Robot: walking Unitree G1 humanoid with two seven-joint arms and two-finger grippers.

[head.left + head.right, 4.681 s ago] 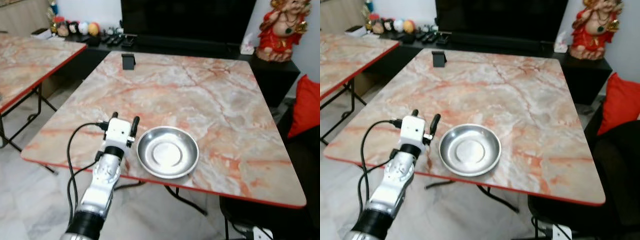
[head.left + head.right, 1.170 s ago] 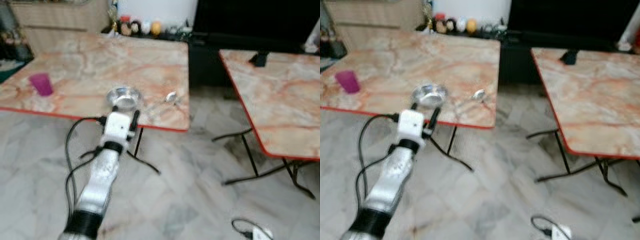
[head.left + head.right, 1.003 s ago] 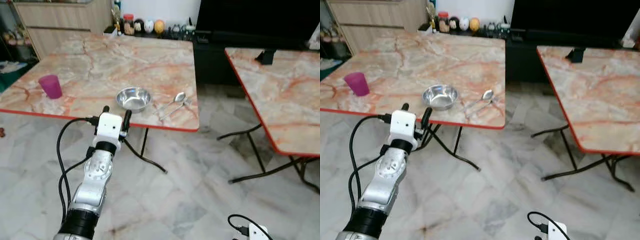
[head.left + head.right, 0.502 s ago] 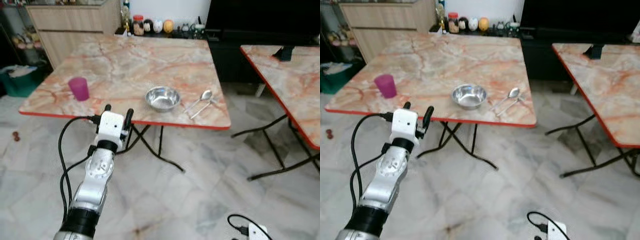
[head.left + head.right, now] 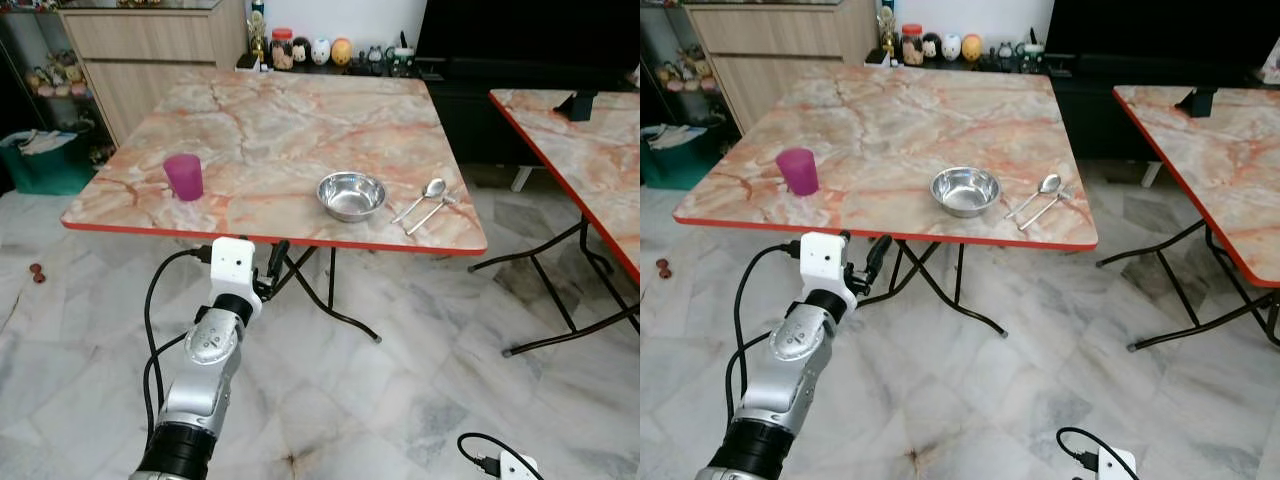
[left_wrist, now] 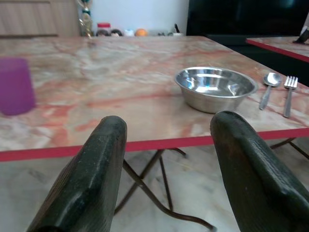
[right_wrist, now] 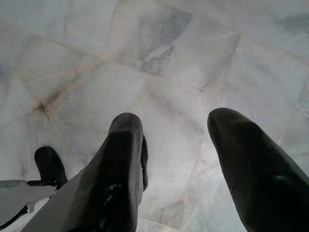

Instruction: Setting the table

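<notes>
Item: we have turned from the plated table; a second table (image 5: 250, 130) has drawn closer, so fetching begins. Left gripper (image 5: 250, 262) raised level before its red edge, fingers parted, empty. Right gripper (image 7: 178, 159) hangs floorward, parted. Beyond: bowl (image 5: 351, 194), spoon (image 5: 424, 196), fork (image 5: 433, 213); purple cup (image 5: 183, 177) leftward.

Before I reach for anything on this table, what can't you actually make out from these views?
- Purple cup: its inside is not visible from the eye views, and the picture edge cuts it off in the left wrist view.
- Jars and figures at the table's far end: too small to identify.
- Second table: cut off by the picture edge.
- Left gripper: open, short of the table edge.
</notes>
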